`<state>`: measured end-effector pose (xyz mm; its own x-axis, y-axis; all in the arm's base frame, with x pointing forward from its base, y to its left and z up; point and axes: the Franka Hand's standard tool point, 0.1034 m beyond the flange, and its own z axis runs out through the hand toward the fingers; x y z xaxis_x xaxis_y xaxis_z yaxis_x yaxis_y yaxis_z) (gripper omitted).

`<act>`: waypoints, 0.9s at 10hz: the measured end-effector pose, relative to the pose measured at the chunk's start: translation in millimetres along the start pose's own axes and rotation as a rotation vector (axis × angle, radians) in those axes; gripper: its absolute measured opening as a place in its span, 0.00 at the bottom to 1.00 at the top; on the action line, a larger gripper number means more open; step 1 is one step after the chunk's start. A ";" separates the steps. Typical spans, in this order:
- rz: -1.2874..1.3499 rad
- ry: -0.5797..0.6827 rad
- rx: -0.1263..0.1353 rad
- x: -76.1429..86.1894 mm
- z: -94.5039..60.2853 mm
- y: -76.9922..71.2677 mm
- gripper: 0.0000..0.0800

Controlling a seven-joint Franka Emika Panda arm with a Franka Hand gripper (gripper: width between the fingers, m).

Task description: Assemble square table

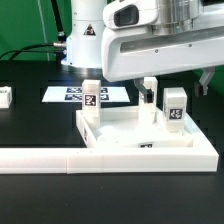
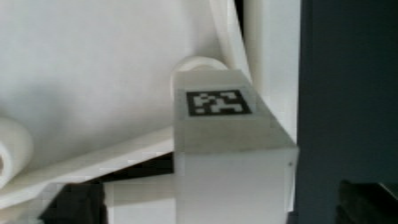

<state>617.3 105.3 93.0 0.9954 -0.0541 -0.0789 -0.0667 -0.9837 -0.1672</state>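
Observation:
The white square tabletop [image 1: 140, 137] lies on the black table against the white rail. One tagged white leg [image 1: 91, 98] stands at its corner on the exterior view's left. Another tagged leg [image 1: 176, 106] stands at the corner on the exterior view's right. My gripper [image 1: 176, 90] hangs over this second leg with its dark fingers set wide on either side. In the wrist view the leg [image 2: 228, 140] stands between the fingers [image 2: 71, 205], with a gap showing on each side. The tabletop [image 2: 89, 70] lies behind it. The gripper [image 2: 217, 205] is open.
The long white L-shaped rail [image 1: 60, 158] runs along the front and round the tabletop. The marker board [image 1: 70, 95] lies behind the tabletop. A small white part [image 1: 4, 97] sits at the far edge on the exterior view's left. The robot base [image 1: 85, 40] stands behind.

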 end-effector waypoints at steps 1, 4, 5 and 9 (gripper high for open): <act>-0.002 0.000 0.000 -0.3 0.3 -1.1 0.81; -0.014 0.000 0.000 -2.4 2.8 -8.4 0.81; -0.014 0.000 -0.001 -1.8 3.0 -6.7 0.69; -0.010 0.000 0.000 -1.6 3.1 -5.4 0.37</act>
<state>615.9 111.3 91.0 0.9960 -0.0439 -0.0775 -0.0565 -0.9842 -0.1677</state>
